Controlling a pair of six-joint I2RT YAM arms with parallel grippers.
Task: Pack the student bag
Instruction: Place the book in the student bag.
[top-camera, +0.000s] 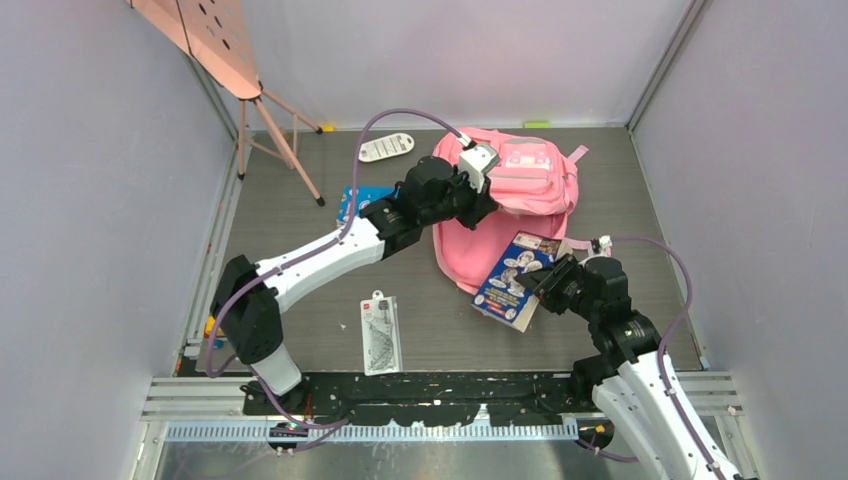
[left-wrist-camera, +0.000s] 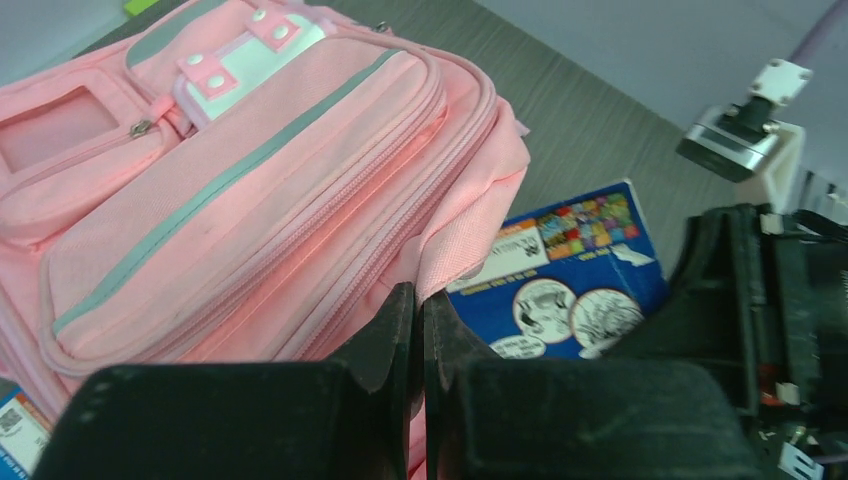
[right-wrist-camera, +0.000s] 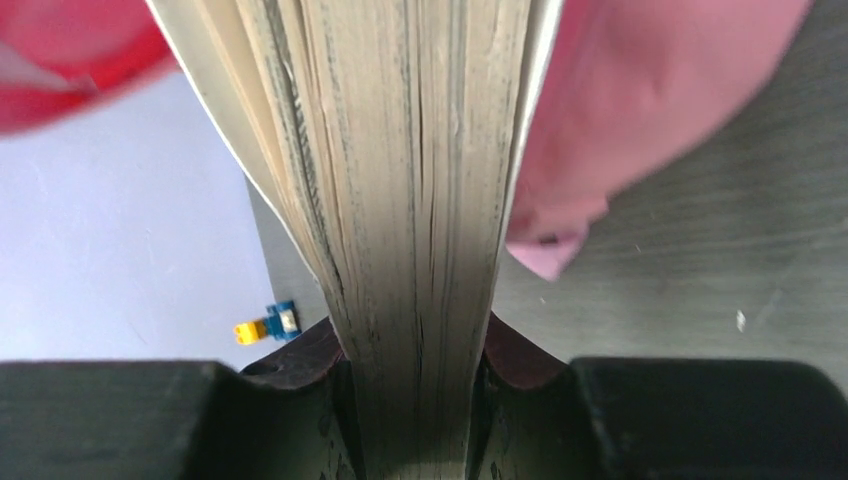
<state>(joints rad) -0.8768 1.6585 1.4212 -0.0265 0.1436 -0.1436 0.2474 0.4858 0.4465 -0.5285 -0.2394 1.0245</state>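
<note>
**Bag lip pinched, book angled to go in**

The large soft pink fabric backpack (top-camera: 540, 170) lies toward the far right of the grey wood-grain worktop (top-camera: 450, 335), front pockets up. A loose pink panel spreads from it toward the arms' side. The left claw (left-wrist-camera: 420, 300) reaches across to that panel's far end. In the left wrist view we see its fingers closed almost together with pink cloth between them, so we read it as pinching the backpack's fabric just below the zip lines. We judge the point of this hold is to lift or steady the lip of the main compartment, since soft cloth would otherwise sag shut against anything pushed at it.

The right claw (right-wrist-camera: 415, 340) is clamped on a thick blue-covered paperback book (top-camera: 510, 275), with one finger on either side of the page block about midway along its long side. The book is tilted, its far end over the loose pink panel and the middle of its long side in the claw, an angle we think suits sliding it edge-first toward the opening. Gripping it by the middle of its long side leaves its far end free to enter.

We cannot tell whether the compartment is open wide enough, because the left arm hides the mouth from above. Apart from the backpack on the worktop lie a white carded packet (top-camera: 380, 332), a white strip-shaped item (top-camera: 385, 148) and a flat blue item (top-camera: 358, 200) partly under the left arm — presumably later loads
</note>
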